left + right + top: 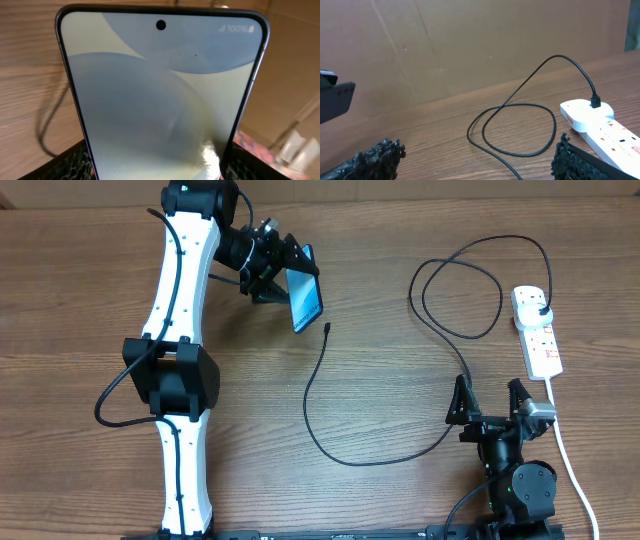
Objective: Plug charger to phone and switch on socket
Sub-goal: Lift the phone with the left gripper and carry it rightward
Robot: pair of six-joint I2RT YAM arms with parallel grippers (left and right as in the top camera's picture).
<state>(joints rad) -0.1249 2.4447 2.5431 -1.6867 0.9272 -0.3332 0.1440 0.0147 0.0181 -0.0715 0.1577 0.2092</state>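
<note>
So the left end effector (289,276) has its jaws partly open and clamped on the two long edges of the phone (308,302). In the left wrist view the black fingers (75,161) sit on either side of the screen. The phone is at the far side of the desk (80,300), a bit left of centre, and tilted with the light blue screen facing up. I can't tell if its lower edge is resting on the wood.

The right end effector (490,395) is on the near right. Its jaws are spread wide open with nothing between them.

The charger (318,420) has its connector tip (327,330) lying just beside the phone's near end, and I can't say if they touch. From there the cable curves toward the near side and runs right, passing close by the right end effector's left finger. It then loops around further back and ends at the black plug (540,306), which is seated in the white adapter at the far end of the socket (541,340).

The socket lies along the right side, well apart from the phone. Its white cord (566,452) trails toward the near edge. The switches are too small to read.
</note>
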